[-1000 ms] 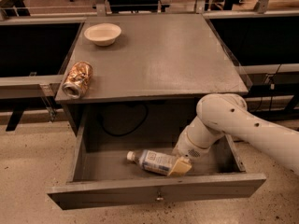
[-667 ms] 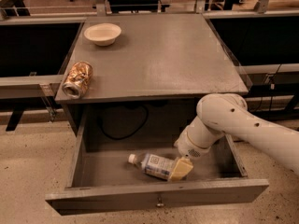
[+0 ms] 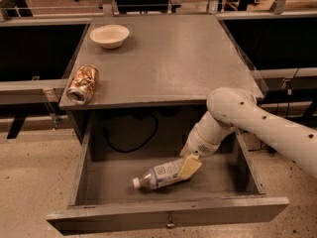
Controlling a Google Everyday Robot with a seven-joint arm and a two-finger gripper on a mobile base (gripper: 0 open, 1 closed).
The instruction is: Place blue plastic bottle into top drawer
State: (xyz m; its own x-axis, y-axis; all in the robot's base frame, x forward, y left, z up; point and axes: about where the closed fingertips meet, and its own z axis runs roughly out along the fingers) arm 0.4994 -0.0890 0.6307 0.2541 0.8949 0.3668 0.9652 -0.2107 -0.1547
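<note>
The blue plastic bottle [image 3: 162, 174] lies on its side inside the open top drawer [image 3: 168, 213], white cap pointing to the front left. My gripper [image 3: 189, 166] reaches down into the drawer from the right on a white arm. It is closing on the bottle's base end, with a tan finger [image 3: 190, 165] lying across it. The bottle rests on or just above the drawer floor. The drawer is pulled fully out, and its small knob [image 3: 170, 225] shows on the front panel.
On the grey cabinet top [image 3: 168, 58] a crushed coppery can [image 3: 82, 84] lies at the left front edge and a white bowl [image 3: 109, 35] stands at the back left. A black cable [image 3: 131, 142] hangs behind the drawer. Dark benches flank the cabinet.
The arm has moved back a little and the bottle has turned. The bottle's base end sits farther from the drawer's front than a second ago.
</note>
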